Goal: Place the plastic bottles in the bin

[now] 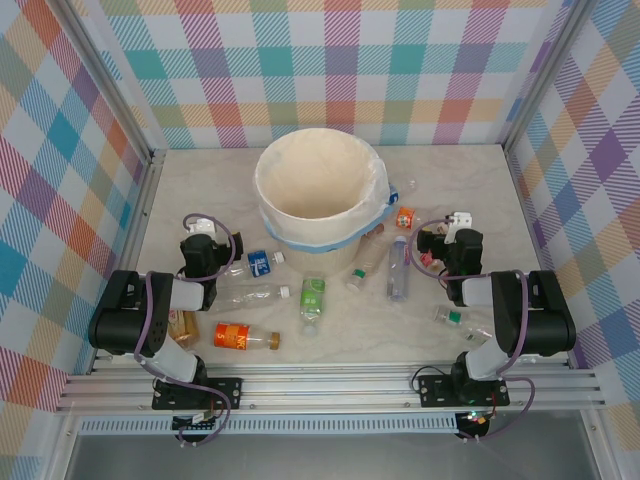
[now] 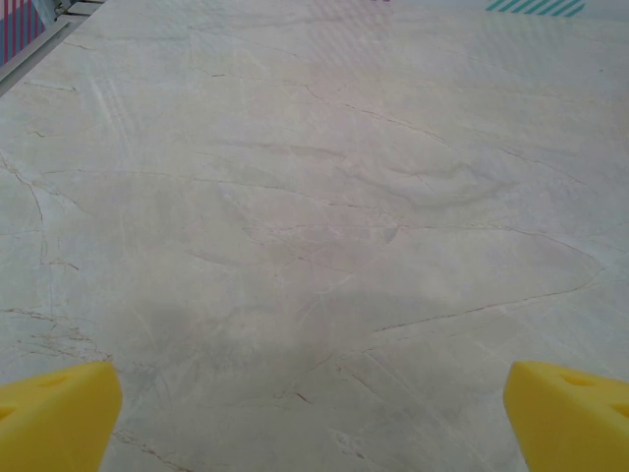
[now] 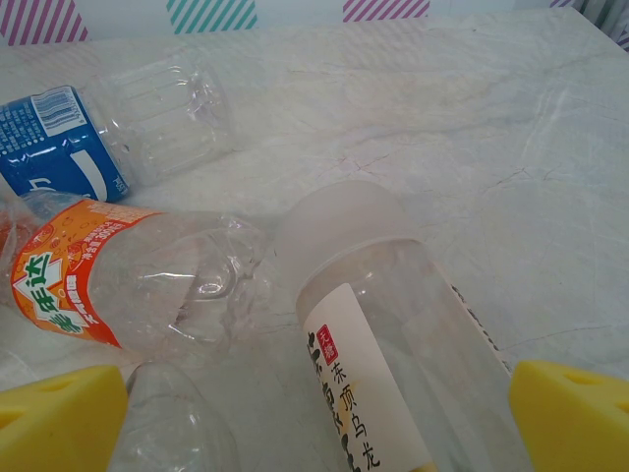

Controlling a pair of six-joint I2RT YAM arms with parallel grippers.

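The bin (image 1: 300, 216), a big cream bucket with a blue band, stands at mid-table. Several plastic bottles lie in front of it: a blue-labelled one (image 1: 262, 262), a green-labelled one (image 1: 313, 297), an orange-labelled one (image 1: 238, 338) and a clear one (image 1: 398, 268). My left gripper (image 1: 203, 243) is open over bare table, its yellow fingertips (image 2: 59, 413) wide apart. My right gripper (image 1: 446, 246) is open too. A white-labelled clear bottle (image 3: 373, 344) lies in the gap between its yellow fingertips (image 3: 575, 413), apart from both. To its left lie an orange-labelled bottle (image 3: 118, 285) and a blue-labelled one (image 3: 88, 138).
Checked walls and metal rails close the table on the left, back and right. A green-capped bottle (image 1: 455, 318) lies beside the right arm, and another bottle (image 1: 184, 326) sits by the left arm's elbow. An orange-labelled bottle (image 1: 404, 216) rests against the bin's right side.
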